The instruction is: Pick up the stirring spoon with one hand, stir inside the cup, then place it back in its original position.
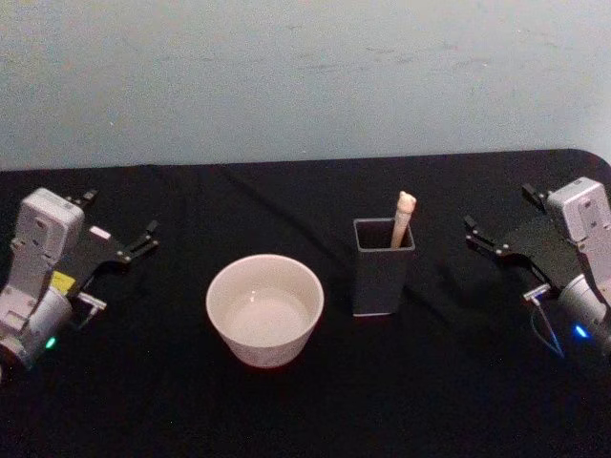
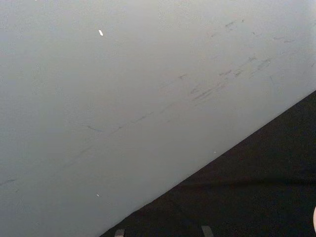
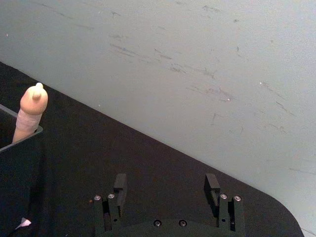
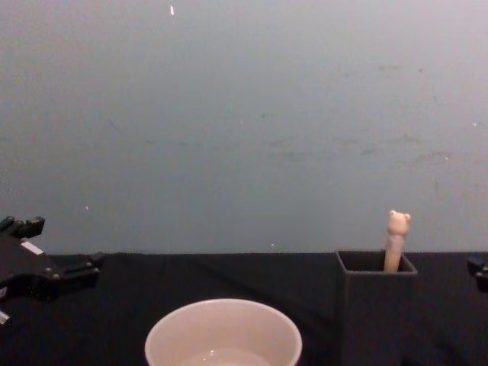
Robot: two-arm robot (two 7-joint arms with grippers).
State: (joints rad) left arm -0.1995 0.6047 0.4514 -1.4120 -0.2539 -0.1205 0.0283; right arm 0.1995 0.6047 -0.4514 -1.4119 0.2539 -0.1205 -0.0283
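The stirring spoon (image 1: 404, 218) stands in the dark holder (image 1: 382, 277) beside the cup (image 1: 264, 310); the left gripper (image 1: 122, 212) and right gripper (image 1: 498, 206) rest open, well apart; a careless pull may tip the narrow holder

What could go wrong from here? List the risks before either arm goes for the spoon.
1. Just the top of the spoon sticks out above the holder, so the open right claw has little to grip and might slip off.
2. The holder is tall and narrow; a claw bumping its rim could tip it towards the cup beside it.
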